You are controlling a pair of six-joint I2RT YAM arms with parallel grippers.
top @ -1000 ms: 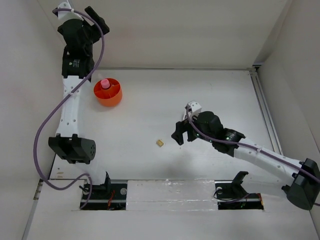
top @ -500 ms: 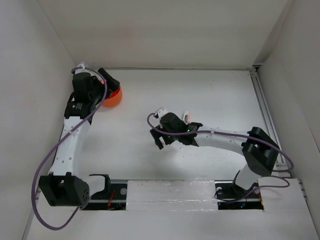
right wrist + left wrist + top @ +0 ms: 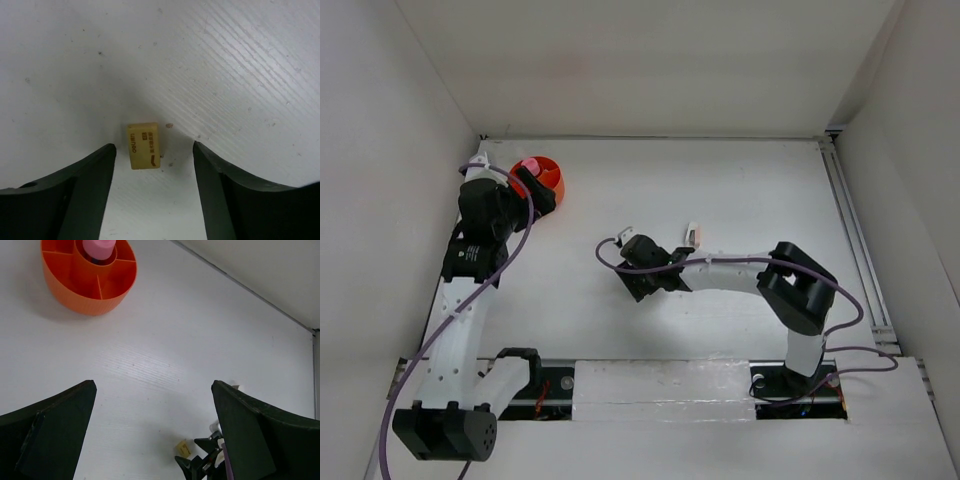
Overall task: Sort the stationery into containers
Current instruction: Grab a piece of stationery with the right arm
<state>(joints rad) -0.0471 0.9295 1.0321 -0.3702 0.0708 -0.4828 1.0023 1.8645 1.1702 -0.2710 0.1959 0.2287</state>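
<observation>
- My right gripper [image 3: 151, 150] held its jaws spread wide and pinched nothing. One finger stood on each side of the small tan rectangular eraser [image 3: 144, 146], with a gap on both sides, so that a plain closing would catch it.
- The eraser lay flat on the white table [image 3: 225, 60], printed face up, its long sides facing my fingers. It sat a little nearer one finger than the other, so I judged it might be nudged before the grip settled.
- My right arm stretched low across the middle of the table, because the eraser lay well apart from the tub.
- My left gripper [image 3: 152, 390] was spread too and empty. It hovered near the round orange plastic tub [image 3: 90, 305] at the far left, clear of my right arm.
- Dividers split the tub into compartments. A pink-capped tube [image 3: 100, 247] stood in the centre one, and the outer ones I could see held nothing.
- A small pale piece [image 3: 692, 236] lay just beyond my right forearm, too small to identify.
- I judged the eraser unsorted, the next move being to close, lift and carry.
</observation>
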